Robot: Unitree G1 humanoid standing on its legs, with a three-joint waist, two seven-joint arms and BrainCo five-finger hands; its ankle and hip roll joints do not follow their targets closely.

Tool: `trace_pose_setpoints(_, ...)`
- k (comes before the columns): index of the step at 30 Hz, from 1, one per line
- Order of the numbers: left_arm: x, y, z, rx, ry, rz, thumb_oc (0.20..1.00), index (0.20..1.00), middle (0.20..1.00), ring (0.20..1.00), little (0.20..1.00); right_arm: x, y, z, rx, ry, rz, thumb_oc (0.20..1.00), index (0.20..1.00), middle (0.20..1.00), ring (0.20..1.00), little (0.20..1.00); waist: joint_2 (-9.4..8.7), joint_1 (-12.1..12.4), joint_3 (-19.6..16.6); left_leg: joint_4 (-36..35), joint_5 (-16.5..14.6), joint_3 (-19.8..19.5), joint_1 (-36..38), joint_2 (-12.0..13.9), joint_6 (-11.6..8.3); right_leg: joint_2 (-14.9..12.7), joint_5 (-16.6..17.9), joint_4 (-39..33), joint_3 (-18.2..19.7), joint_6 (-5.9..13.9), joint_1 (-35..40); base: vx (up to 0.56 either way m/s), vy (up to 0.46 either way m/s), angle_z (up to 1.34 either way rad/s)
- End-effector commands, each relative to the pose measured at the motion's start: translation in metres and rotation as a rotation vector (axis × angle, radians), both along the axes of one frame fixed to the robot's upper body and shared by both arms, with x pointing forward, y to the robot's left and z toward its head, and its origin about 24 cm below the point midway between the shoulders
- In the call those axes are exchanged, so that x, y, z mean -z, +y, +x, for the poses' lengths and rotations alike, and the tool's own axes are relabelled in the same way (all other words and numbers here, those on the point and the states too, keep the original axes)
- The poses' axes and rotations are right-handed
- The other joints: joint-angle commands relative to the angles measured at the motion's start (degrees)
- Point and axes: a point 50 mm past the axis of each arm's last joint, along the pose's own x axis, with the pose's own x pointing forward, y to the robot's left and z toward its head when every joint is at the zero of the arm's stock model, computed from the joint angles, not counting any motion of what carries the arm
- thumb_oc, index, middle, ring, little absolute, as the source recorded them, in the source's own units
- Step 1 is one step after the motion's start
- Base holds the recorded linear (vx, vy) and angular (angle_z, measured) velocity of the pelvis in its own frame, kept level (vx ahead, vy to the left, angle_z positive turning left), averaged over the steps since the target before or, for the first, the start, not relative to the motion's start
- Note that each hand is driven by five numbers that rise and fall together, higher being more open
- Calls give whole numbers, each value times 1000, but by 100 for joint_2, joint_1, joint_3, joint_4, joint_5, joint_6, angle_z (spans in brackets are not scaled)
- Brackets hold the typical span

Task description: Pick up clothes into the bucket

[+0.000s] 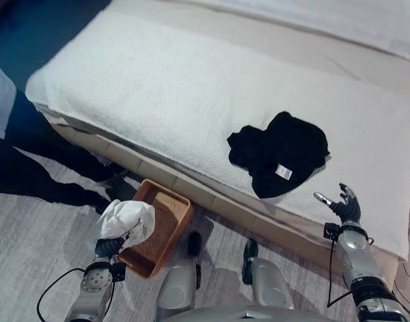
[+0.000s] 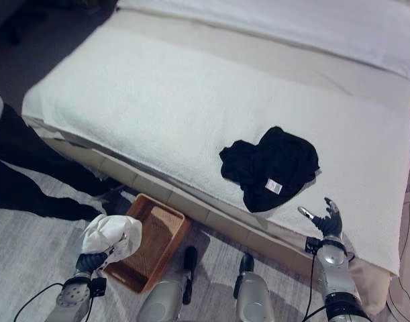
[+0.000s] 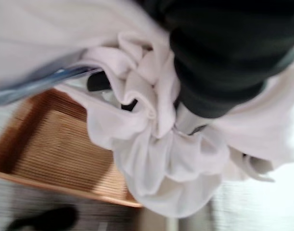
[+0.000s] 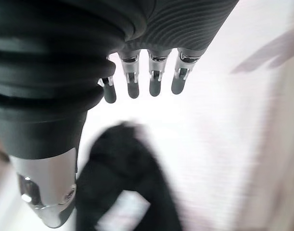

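My left hand [image 1: 109, 245] is shut on a bunched white garment [image 1: 127, 219], held just above the near left edge of a brown woven basket [image 1: 166, 216] that stands on the floor by the bed. In the left wrist view the white cloth [image 3: 151, 144] wraps round my fingers, with the basket [image 3: 50, 144] below it. A crumpled black garment [image 1: 280, 154] with a white label lies on the bed's white cover. My right hand [image 1: 343, 203] hovers open at the bed's near edge, just right of and below the black garment [image 4: 122, 178].
The wide bed [image 1: 164, 87] with a white towel-like cover spans the view. A person in dark trousers [image 1: 30, 168] stands at the left, close to the basket. Grey carpet [image 1: 30, 255] covers the floor.
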Motion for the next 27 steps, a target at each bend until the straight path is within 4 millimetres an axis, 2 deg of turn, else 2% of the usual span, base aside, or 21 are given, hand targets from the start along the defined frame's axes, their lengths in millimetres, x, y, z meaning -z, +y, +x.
trace_pose_setpoints(1,-33,23,29,-44,-141,150,200,200,200,200,200,-4,10,7,-117,15,-87,1000,1000,1000,1000,1000,-279,-21,92,852,-602,11,-324,-40,24,-5,324,-458,240,163,179,-43,49,-4)
trace_pose_setpoints(2,-33,23,29,-44,-142,150,200,200,200,200,200,-4,10,8,-117,14,-86,1000,1000,1000,1000,1000,-284,-27,77,833,-572,9,-345,-49,27,-13,345,-471,238,166,158,-82,90,-15)
trace_pose_setpoints(3,-24,28,28,-96,-91,166,200,200,200,200,200,9,17,1,-141,75,-75,1000,1000,1000,1000,1000,-377,-65,227,944,-606,81,-478,-18,38,16,374,-441,321,184,16,-46,44,-18)
trace_pose_setpoints(9,-21,28,38,-186,-93,134,200,200,200,200,200,20,26,-2,-148,111,-41,1000,1000,1000,1000,1000,-546,-143,534,1209,-662,240,-803,16,75,49,486,-397,477,232,-332,-45,78,-22)
trace_pose_setpoints(12,-26,32,48,-280,-135,88,200,200,200,200,200,14,31,7,-150,71,-30,1000,1000,1000,1000,1000,-642,-192,797,1563,-765,323,-1168,37,128,70,479,-174,629,244,-711,-36,71,-15)
trace_pose_setpoints(17,-35,37,58,-352,-191,59,200,200,200,200,200,3,32,17,-136,6,-26,1000,1000,1000,1000,1000,-681,-250,861,1916,-894,339,-1666,17,182,66,379,165,691,224,-1200,-30,57,-14)
trace_pose_setpoints(18,-42,44,61,-415,-223,51,200,200,200,200,200,-7,35,25,-137,-49,-29,1000,1000,1000,1000,1000,-700,-294,861,2117,-956,327,-1969,6,204,63,321,376,710,207,-1499,-26,42,-1)
trace_pose_setpoints(19,-42,44,61,-415,-224,51,200,200,200,200,200,-7,35,25,-137,-50,-29,1000,1000,1000,1000,1000,-699,-294,861,2128,-960,326,-1979,6,204,64,318,386,711,207,-1509,-26,39,-2)
trace_pose_setpoints(20,-45,46,63,-426,-236,53,1000,1000,1000,1000,1000,-12,36,28,-137,-75,-30,1000,1000,1000,1000,1000,-707,-318,861,2201,-990,341,-2085,6,215,59,298,463,714,205,-1626,0,0,0)
trace_pose_setpoints(23,-56,56,66,-499,-269,80,1000,1000,1000,1000,1000,-26,44,39,-156,-149,-31,1000,1000,1000,1000,1000,-729,-380,861,2452,-1044,307,-2519,-1,241,69,251,689,725,189,-2045,-8,15,-2)
trace_pose_setpoints(25,-55,59,65,-523,-258,79,1000,1000,1000,1000,1000,-29,46,42,-166,-160,-32,1000,1000,1000,1000,1000,-734,-388,861,2471,-1043,303,-2572,5,238,65,237,718,714,187,-2103,0,1,-7)
trace_pose_setpoints(27,-57,61,66,-564,-250,104,1000,1000,1000,1000,1000,-40,55,49,-201,-214,-37,1000,1000,1000,1000,1000,-751,-422,861,2463,-1032,299,-2666,23,226,73,218,753,694,179,-2223,2,-1,-2)
